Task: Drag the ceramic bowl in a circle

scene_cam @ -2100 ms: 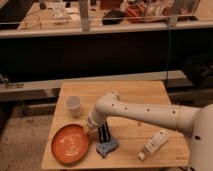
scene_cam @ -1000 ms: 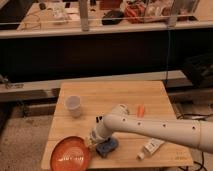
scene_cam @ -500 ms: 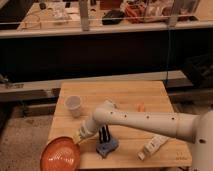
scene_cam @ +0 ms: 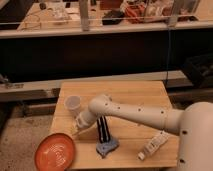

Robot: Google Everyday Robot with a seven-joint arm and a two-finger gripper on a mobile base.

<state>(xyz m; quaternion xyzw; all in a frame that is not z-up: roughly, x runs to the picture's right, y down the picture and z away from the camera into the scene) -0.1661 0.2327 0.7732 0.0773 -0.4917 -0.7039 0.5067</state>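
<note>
The two-finger gripper [scene_cam: 76,133] is clenched with nothing grasped. Its tip is set at or just beside the rim of the wide, shallow orange-red ceramic bowl [scene_cam: 54,152], at that rim's 1 o'clock. The bowl lies at the light wooden table's [scene_cam: 135,95] 7 o'clock corner and appears to overhang it. The circular drag is judged to be in hand; an arc back toward 1 o'clock is called for next. Only faint white markings are seen in the bowl. The small white cup [scene_cam: 73,103], at the gripper's 12 o'clock, looks empty.
</note>
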